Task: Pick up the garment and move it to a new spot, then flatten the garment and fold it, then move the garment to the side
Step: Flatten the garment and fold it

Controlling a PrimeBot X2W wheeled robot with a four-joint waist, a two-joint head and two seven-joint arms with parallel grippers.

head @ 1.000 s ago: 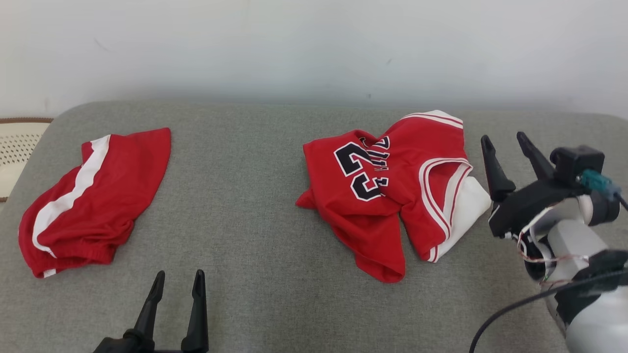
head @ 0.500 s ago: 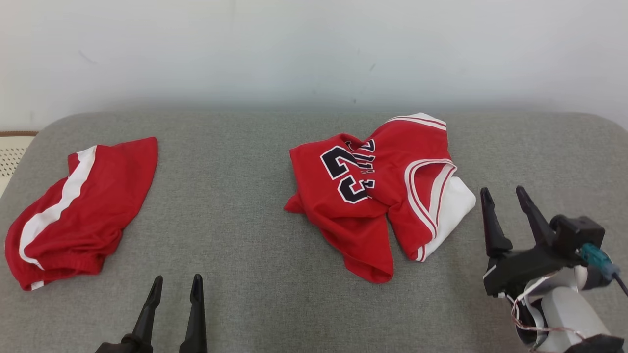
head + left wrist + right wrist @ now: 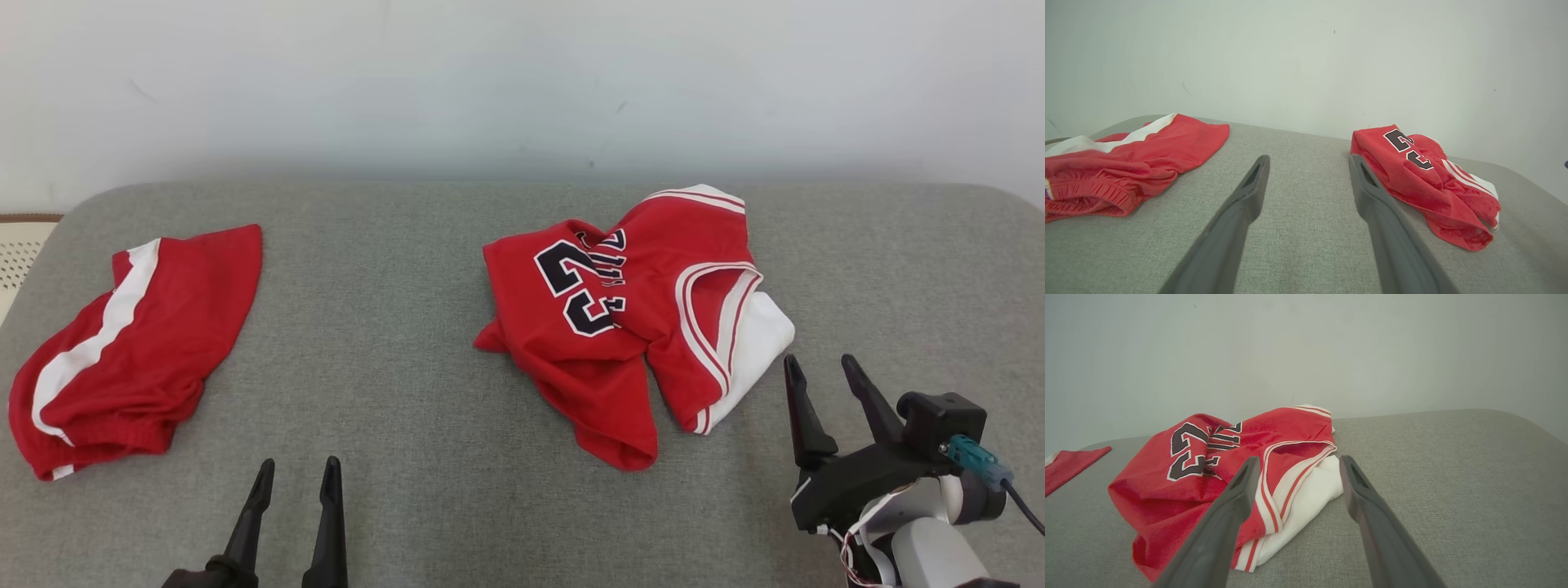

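Both of your grippers are empty, fingers spread apart with nothing between them. Your right gripper (image 3: 818, 361) hovers over the grey cushion (image 3: 392, 343). The jersey (image 3: 629, 318) lies just ahead of its fingertips and slightly to their left, its white lining nearest, untouched. It is a crumpled heap, with the number panel bunched and the hem doubled over. I judge no step done on it: lifting, relocating, flattening, folding and setting aside are all left.

Your left gripper (image 3: 299, 464) sits low with bare cushion ahead; the jersey is well off to its right. Well off to its left lie red shorts (image 3: 131, 335) with a white stripe, loosely folded and apart from the jersey.

Nothing stands between your right gripper and the jersey. Beyond the cloth, the pale wall (image 3: 522, 82) closes off the room behind the cushion.
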